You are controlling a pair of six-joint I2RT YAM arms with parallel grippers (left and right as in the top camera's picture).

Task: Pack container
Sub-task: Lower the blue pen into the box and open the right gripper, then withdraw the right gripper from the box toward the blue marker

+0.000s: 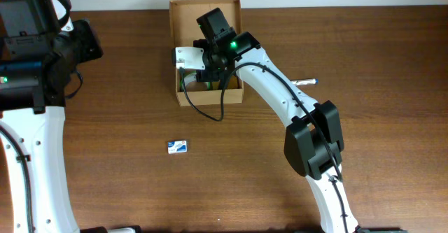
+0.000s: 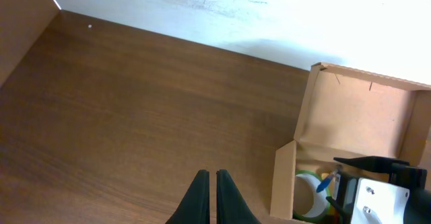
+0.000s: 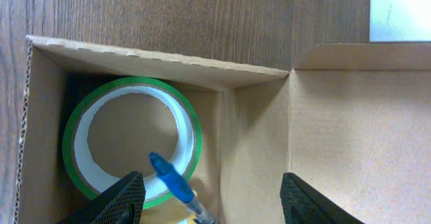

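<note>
- With right jaws wide open and gripping nothing, lift straight up out of the container (image 3: 252,83) directly beneath.
- Leave the blue pen (image 3: 167,175) between them, over the green tape roll (image 3: 75,153).
- Hold left jaws closed, empty, container off to their side.

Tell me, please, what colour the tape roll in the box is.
The tape roll is green with a white core, clearest in the right wrist view.
</note>
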